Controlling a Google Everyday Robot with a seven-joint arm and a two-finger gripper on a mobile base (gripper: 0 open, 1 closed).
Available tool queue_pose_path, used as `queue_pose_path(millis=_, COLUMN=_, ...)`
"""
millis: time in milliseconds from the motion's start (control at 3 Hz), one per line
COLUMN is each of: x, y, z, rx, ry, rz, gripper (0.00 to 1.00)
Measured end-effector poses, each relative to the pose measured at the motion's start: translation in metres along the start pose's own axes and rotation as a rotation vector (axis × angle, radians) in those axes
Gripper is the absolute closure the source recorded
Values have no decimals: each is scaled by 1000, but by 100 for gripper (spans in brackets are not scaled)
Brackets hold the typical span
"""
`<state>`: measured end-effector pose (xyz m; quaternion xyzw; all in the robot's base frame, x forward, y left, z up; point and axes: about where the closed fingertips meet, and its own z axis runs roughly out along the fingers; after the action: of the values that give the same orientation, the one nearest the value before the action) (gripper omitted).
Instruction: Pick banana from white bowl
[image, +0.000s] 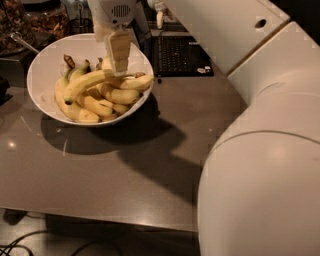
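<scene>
While the gripper (120, 62) hangs over the white bowl (44, 62) at upper left, its grip state impossible to tell, you should lower it astride the long banana (87, 83) lying atop the bunches (112, 95), centring on its middle rather than the stem end before closing.

Glossy off-white arm (260, 190), built of big rounded shell segments with thin dark seams between panels. The flat upper panel carries one small dark round hole (259, 23). The wrist housing (117, 12) is white with a small slotted grille on its face. The pincer (120, 62) is pale tan and blocky, below the wrist, over the white bowl (37, 75).
</scene>
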<state>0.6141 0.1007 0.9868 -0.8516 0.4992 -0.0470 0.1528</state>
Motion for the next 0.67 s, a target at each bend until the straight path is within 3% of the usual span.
queue_pose_path(millis=667, x=-5, y=-4, z=32, rx=-61, ry=-34, rz=0, gripper=41)
